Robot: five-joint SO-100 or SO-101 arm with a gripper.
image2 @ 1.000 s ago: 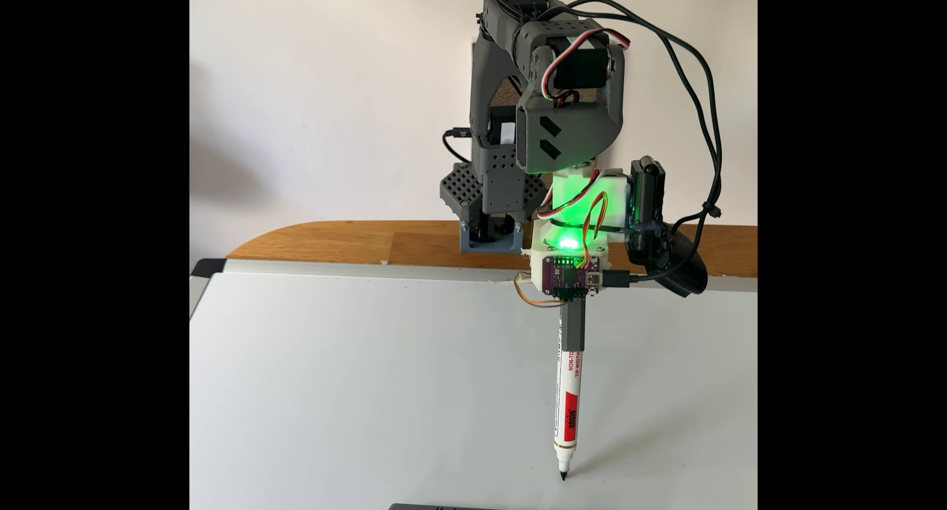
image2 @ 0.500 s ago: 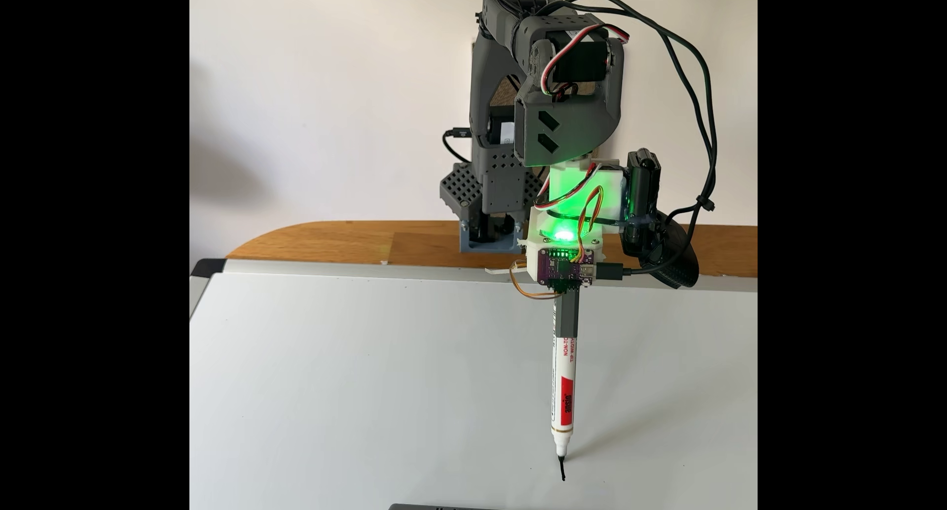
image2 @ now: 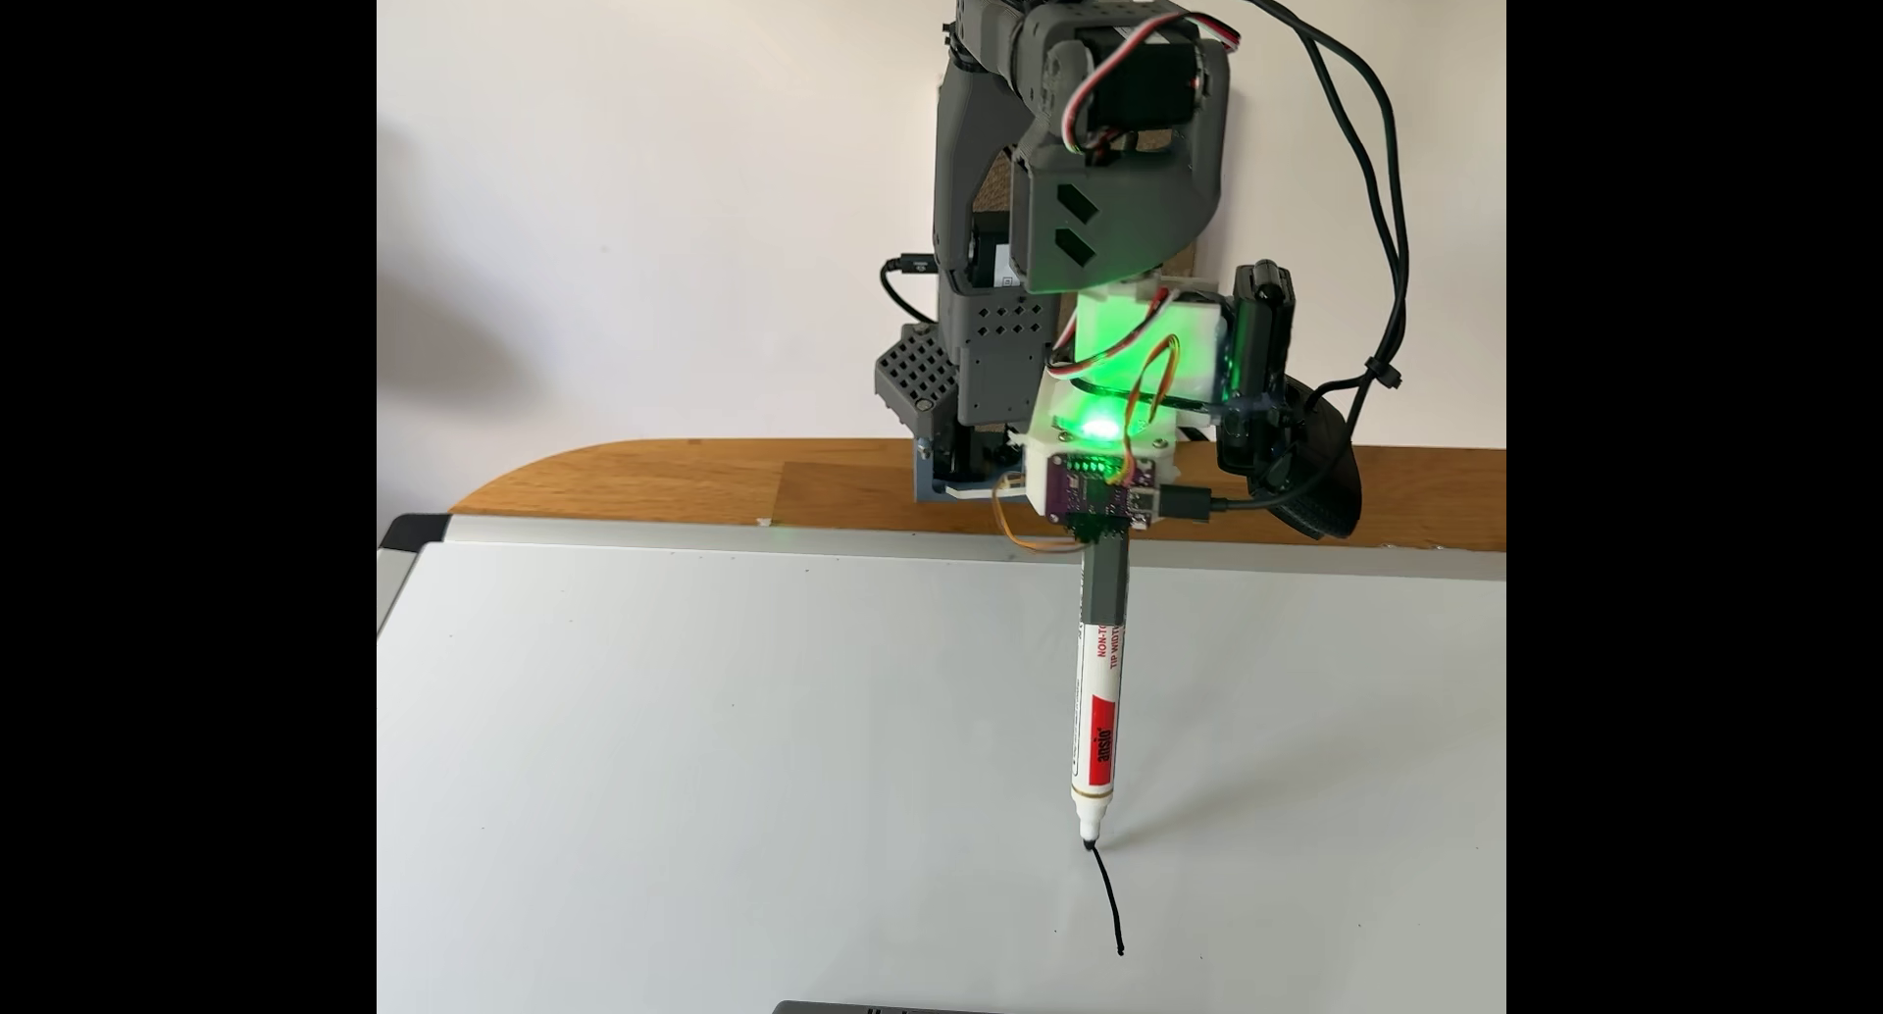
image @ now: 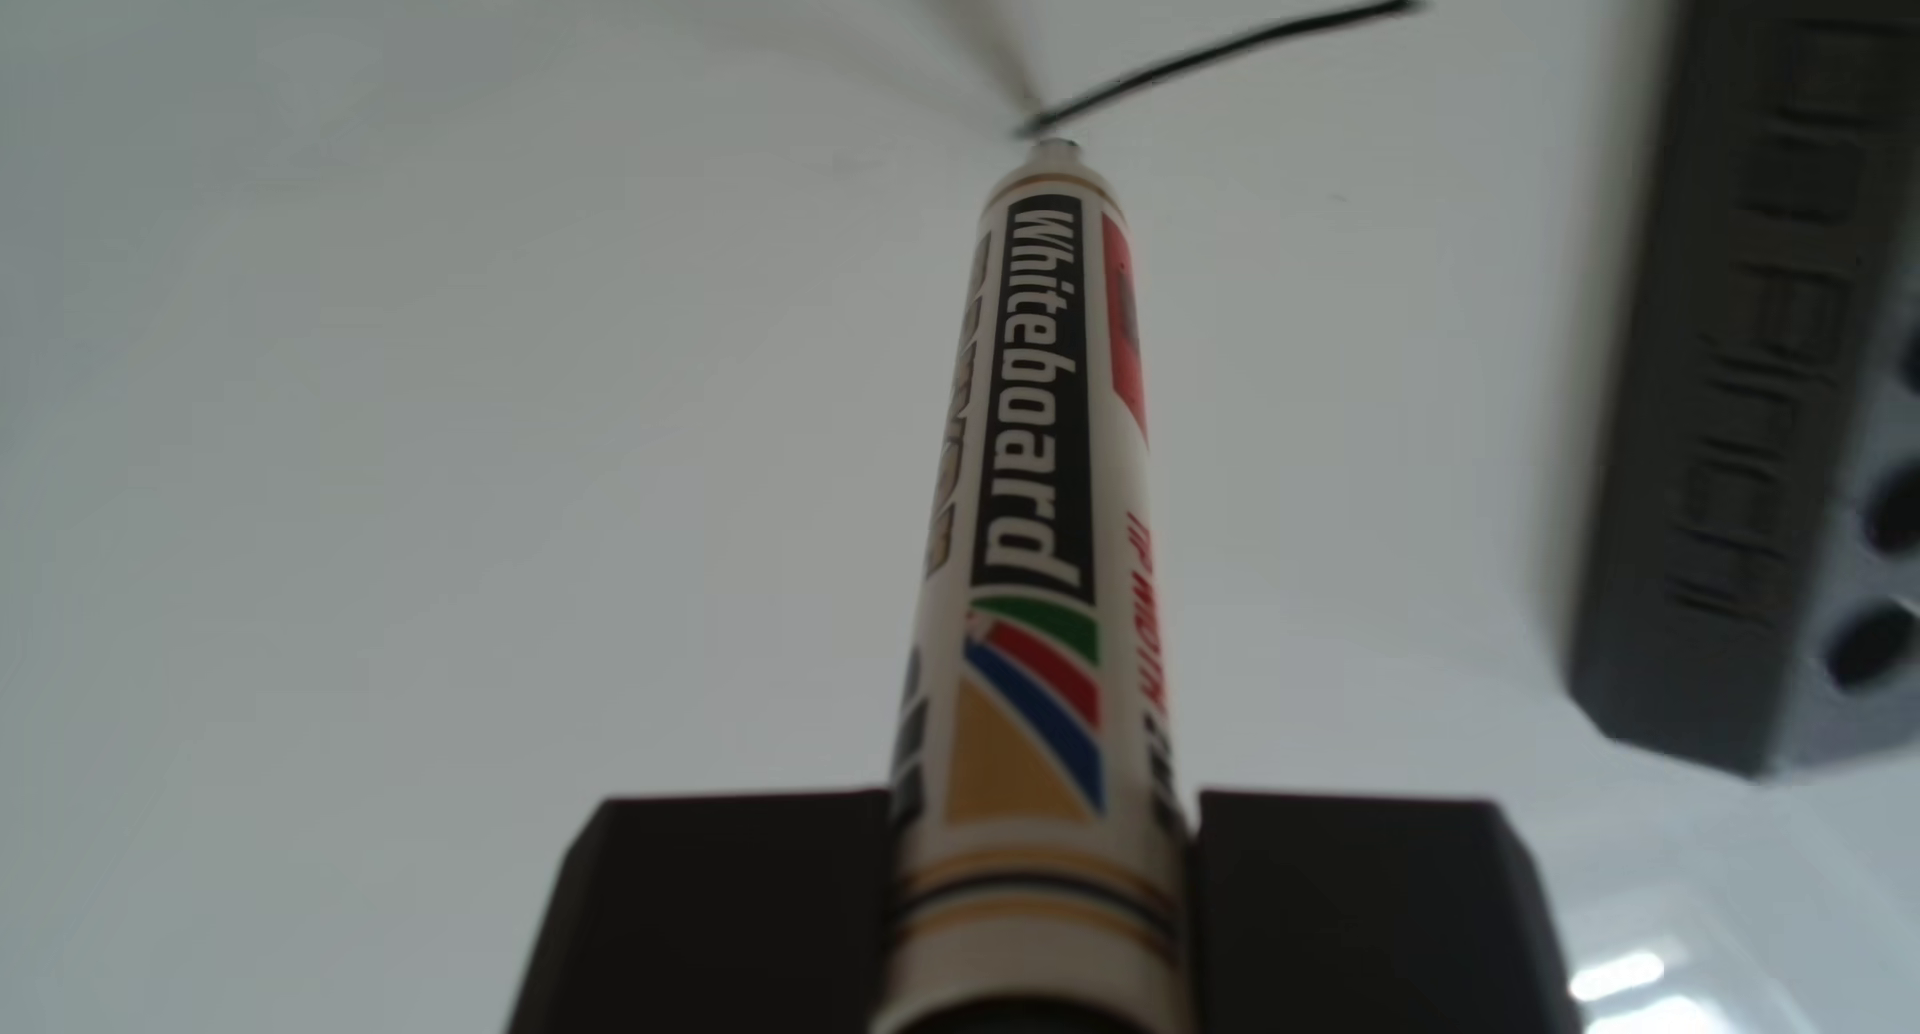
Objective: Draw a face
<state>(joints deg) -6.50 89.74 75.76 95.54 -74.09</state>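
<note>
Bright, even daylight; soft shadows on whiteboard (image2: 713, 770); green LED glow (image2: 1096, 428); close view blurry, perhaps fisheye-warped.

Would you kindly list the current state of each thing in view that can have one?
Marker: uncapped, held in a grey holder on the arm, tilted slightly, tip on the whiteboard.
Ink stroke: one short curved black line, ending at the marker tip.
Whiteboard: lying flat, otherwise unmarked.
Green light: lit.
Grey block: resting on the whiteboard.
</note>
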